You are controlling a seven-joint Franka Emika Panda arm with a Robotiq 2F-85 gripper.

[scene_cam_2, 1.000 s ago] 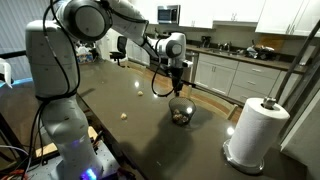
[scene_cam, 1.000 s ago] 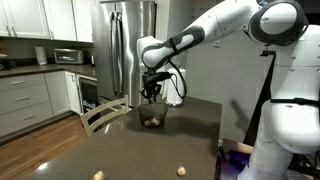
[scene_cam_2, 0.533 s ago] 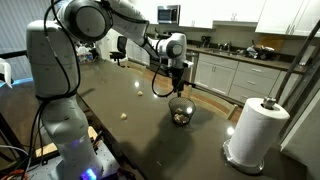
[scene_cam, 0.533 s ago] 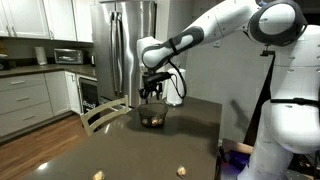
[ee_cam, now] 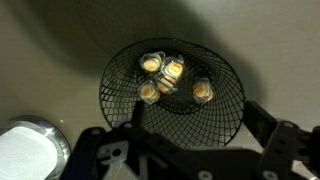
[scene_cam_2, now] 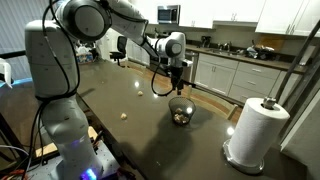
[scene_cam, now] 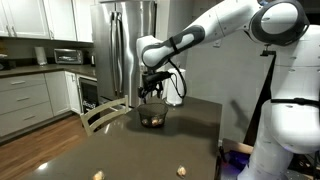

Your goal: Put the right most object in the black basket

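Note:
The black basket point(scene_cam: 153, 118) point(scene_cam_2: 181, 112) stands on the dark table, and my gripper point(scene_cam: 152, 97) point(scene_cam_2: 177, 88) hangs just above it. In the wrist view the basket's mesh wall point(ee_cam: 226, 104) fills the middle, with several pale tan lumps point(ee_cam: 202, 90) lying on its bottom. The right most object cannot be told apart from these lookalike pieces. My gripper point(ee_cam: 195, 120) is open, its dark fingers point(ee_cam: 268, 122) stand wide above the basket, and nothing is between them.
Two more tan lumps point(scene_cam: 97, 175) point(scene_cam: 181, 171) lie near the table's front edge; one lump point(scene_cam_2: 123, 116) shows beside the robot base. A white paper towel roll point(scene_cam_2: 257, 130) stands near the basket. A chair back point(scene_cam: 103, 115) and a steel fridge point(scene_cam: 125, 50) stand behind the table.
The jaws have spread from partly open to wide open above the basket. The arm has stayed in place.

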